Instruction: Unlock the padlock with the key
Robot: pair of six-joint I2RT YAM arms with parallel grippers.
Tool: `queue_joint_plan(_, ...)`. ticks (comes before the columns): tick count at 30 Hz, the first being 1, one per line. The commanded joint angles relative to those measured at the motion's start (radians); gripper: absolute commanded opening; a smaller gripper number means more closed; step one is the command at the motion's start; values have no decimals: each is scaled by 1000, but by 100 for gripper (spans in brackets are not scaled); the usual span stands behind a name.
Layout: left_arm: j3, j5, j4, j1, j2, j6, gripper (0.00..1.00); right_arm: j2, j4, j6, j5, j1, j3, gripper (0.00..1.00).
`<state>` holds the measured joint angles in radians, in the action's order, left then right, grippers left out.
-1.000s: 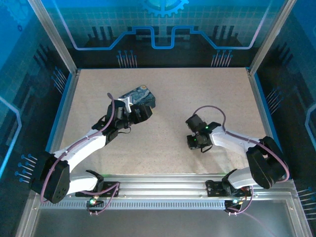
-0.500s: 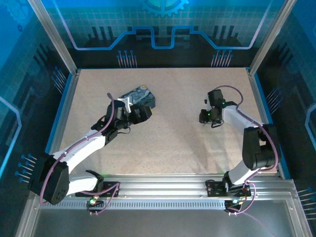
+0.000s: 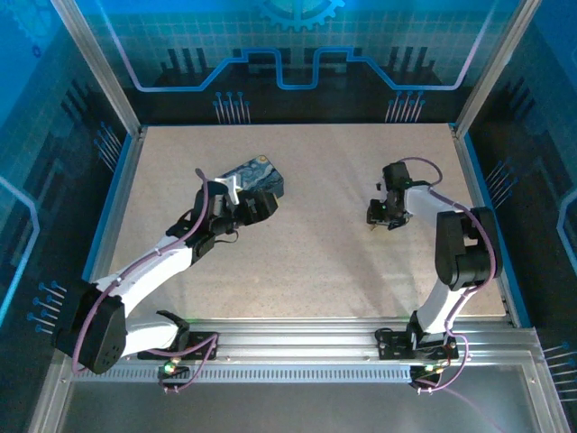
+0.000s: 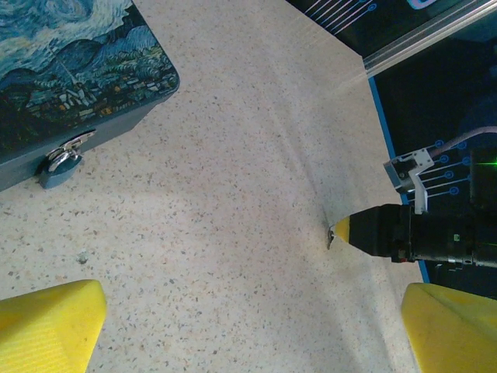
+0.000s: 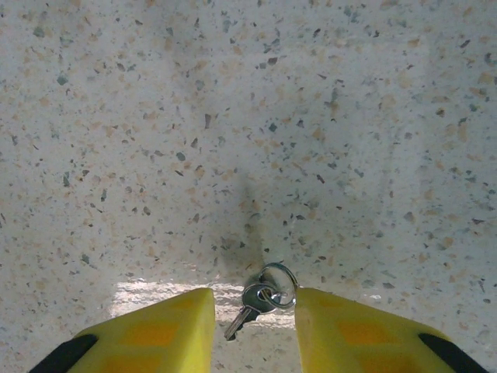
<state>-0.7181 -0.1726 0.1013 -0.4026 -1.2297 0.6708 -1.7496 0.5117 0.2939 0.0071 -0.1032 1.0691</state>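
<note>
The padlock (image 4: 58,167), a small dark body with a silvery shackle, hangs on the hasp at the front of the dark blue swirl-painted tin (image 4: 70,62), which also shows from above (image 3: 255,176). My left gripper (image 4: 252,330) is open and hovers over bare table just in front of the tin, partly overlapping its front edge in the top view (image 3: 259,209). The key (image 5: 247,309) lies flat on the table with its silvery ring (image 5: 279,284). My right gripper (image 5: 252,322) is open and straddles the key, one yellow finger on each side. The right gripper's tip (image 4: 342,228) rests at table level.
The speckled table (image 3: 306,262) is bounded by blue side rails and aluminium posts. The tin stands at the back left. My right arm (image 3: 451,244) folds back along the right side. Open tabletop lies between the two grippers.
My right gripper swung from the table's middle to the back right, then settled slightly over the key. The left arm and the tin have not moved.
</note>
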Motion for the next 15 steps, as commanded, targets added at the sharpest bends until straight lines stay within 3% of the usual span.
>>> queue_joint_plan(1, -34, 9, -15, -7, -2, -32, 99, -13, 14, -9, -7, 16, 26, 35)
queue_joint_plan(15, -41, 7, -17, -7, -6, -36, 99, -66, 57, -6, -13, 29, 58, 35)
